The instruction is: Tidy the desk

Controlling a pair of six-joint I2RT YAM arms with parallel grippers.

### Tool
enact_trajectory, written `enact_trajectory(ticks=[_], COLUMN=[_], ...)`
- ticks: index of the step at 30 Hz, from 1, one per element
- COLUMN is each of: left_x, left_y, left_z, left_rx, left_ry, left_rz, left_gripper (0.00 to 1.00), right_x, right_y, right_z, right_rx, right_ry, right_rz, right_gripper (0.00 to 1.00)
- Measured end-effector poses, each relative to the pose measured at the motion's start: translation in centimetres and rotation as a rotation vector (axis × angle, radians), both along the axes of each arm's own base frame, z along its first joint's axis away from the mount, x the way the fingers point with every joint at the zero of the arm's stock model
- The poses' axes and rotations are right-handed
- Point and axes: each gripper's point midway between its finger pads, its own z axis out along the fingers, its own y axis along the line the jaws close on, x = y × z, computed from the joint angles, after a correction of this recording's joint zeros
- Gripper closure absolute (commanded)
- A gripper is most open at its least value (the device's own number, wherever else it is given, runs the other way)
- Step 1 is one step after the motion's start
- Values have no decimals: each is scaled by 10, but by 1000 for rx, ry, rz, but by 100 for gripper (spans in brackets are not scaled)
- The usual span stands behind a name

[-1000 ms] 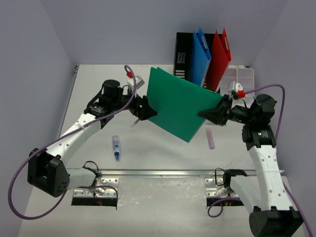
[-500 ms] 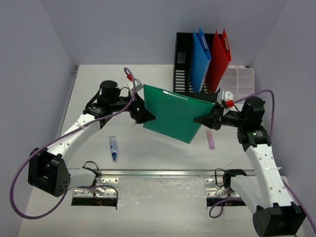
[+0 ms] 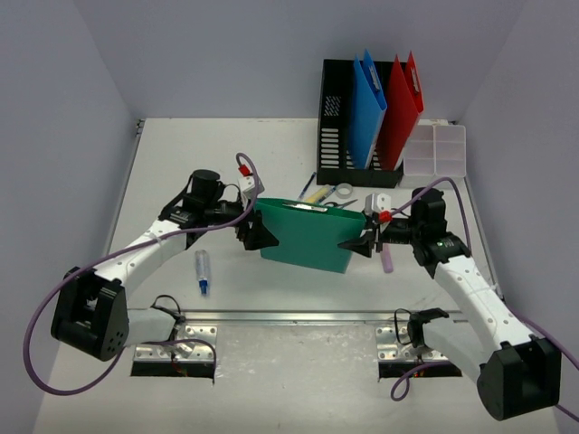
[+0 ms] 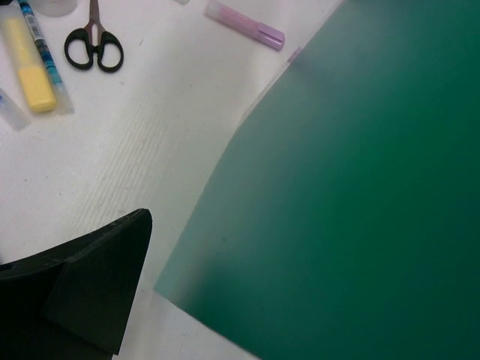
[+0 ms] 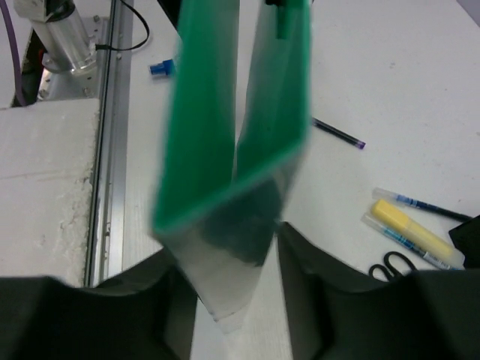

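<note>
Green folder [image 3: 308, 237] held upright over the middle of the desk [image 3: 181, 154], left gripper [image 3: 260, 235] open at its left edge, right gripper [image 3: 357, 244] clamped on its right edge, scissors [image 4: 94, 46] behind.

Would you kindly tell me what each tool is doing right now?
Left tool: open at the green folder.
Right tool: closed on the same green folder.

Plenty kept out of sight

From above, the desk [image 3: 181, 163] is partly screened by the green folder [image 3: 308, 237]. The left gripper [image 3: 256, 237] is swallowed at the folder's edge, but it is open. In the left wrist view, the folder is blurred and cut off right and bottom; the scissors [image 4: 93, 31] are clipped at the top. In the right wrist view, the folder's top is cropped.
</note>
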Motion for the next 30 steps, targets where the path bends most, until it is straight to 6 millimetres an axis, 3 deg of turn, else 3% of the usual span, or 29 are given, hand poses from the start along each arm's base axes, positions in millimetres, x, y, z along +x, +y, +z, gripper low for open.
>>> enact_trajectory(ticks=[4, 9, 12, 16, 17, 19, 30], left_x=[-5, -4, -4, -4, -4, -4, 6], left_y=[1, 1, 1, 1, 1, 1, 7], left_z=[-7, -5, -4, -4, -4, -4, -7], left_rx=[7, 1, 0, 0, -1, -1, 29], left_ry=[-15, -45, -50, -52, -52, -52, -43], left_rz=[-18, -30, -31, -32, -32, -32, 39], left_gripper=[17, 21, 26, 29, 29, 28, 8], right_x=[2, 1, 3, 6, 6, 5, 4], right_y=[0, 1, 2, 4, 5, 7, 8], right_z=[-1, -5, -9, -15, -16, -19, -12], right_rx=[-10, -15, -15, -8, -7, -3, 9], right_ry=[-29, -25, -12, 8, 12, 26, 48], right_rz=[4, 1, -1, -11, -11, -8, -38], right_gripper=[32, 34, 44, 74, 87, 98, 100])
